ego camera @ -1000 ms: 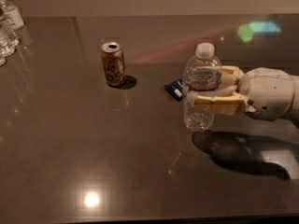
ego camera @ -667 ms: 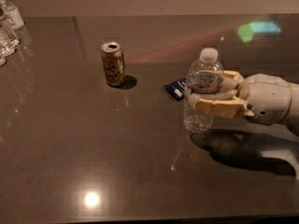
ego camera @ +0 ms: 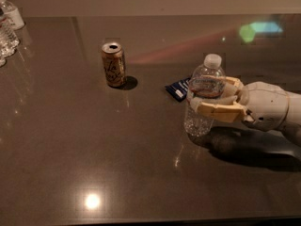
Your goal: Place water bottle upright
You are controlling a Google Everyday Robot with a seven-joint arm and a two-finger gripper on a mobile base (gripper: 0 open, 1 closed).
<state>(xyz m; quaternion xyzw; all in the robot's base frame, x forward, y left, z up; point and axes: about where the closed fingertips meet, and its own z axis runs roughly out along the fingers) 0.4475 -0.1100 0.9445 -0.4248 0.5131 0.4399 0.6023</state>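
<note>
The water bottle [ego camera: 203, 86], clear ribbed plastic with a white cap and a narrow red and pale blue label band, stands upright right of the table's middle. Its base is at or just above the dark tabletop [ego camera: 94, 145]; I cannot tell whether it touches. My gripper [ego camera: 209, 97] reaches in from the right, with its cream fingers [ego camera: 221, 111] closed around the bottle's middle, one in front and one behind. The white arm trails off to the right edge.
A gold drink can [ego camera: 113, 64] stands upright to the left of the bottle. A small dark blue packet [ego camera: 178, 88] lies flat just behind the bottle. Clear bottles with white labels [ego camera: 8, 27] stand at the far left corner.
The gripper and the bottle have shifted slightly to the right and a little lower, still upright. The can and the packet have not moved.
</note>
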